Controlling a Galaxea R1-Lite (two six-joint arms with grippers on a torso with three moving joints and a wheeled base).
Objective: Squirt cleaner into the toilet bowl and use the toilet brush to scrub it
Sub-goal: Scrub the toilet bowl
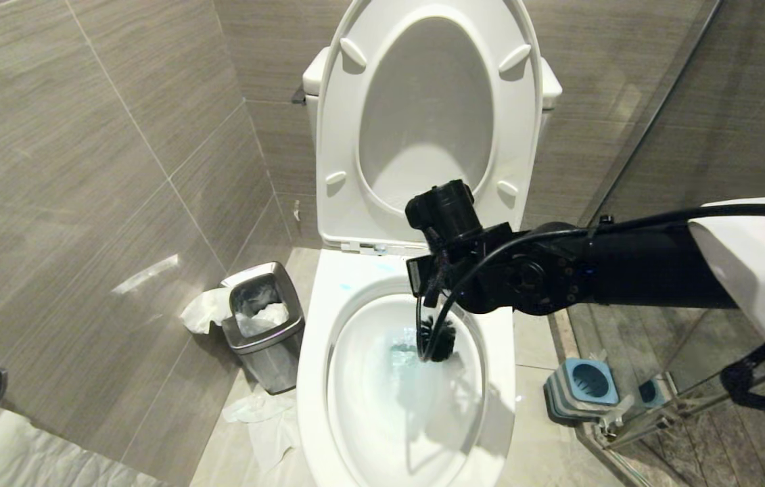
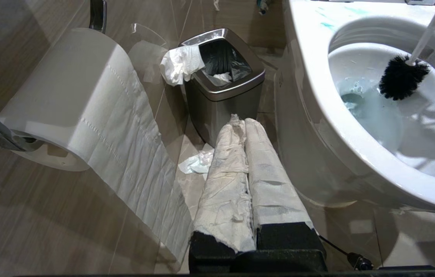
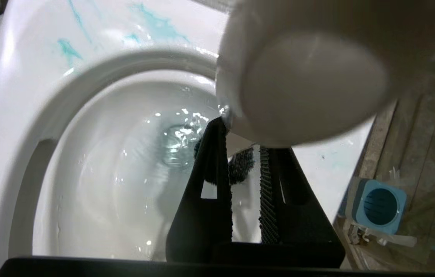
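Right claw [image 3: 246,161], over the back of the toilet bowl [image 1: 318,352], clamped on the white handle of the toilet brush [image 2: 402,77]; black bristle head low inside the bowl, at the tinted water. Cleaner [image 3: 155,25] streaks the rim turquoise. Left claw [image 2: 246,127], paper-wrapped, closed, empty, beside the steel bin [image 2: 225,92].

This is a small bathroom, maybe in a hotel or a home. A white toilet bowl [image 1: 314,352] stands with seat and lid lifted, between grey tiled walls [image 1: 84,169] and a glass shower partition [image 1: 659,135]. Beside it are a steel bin [image 1: 267,331], a toilet paper roll [image 2: 75,96] and a blue brush holder [image 1: 585,385]
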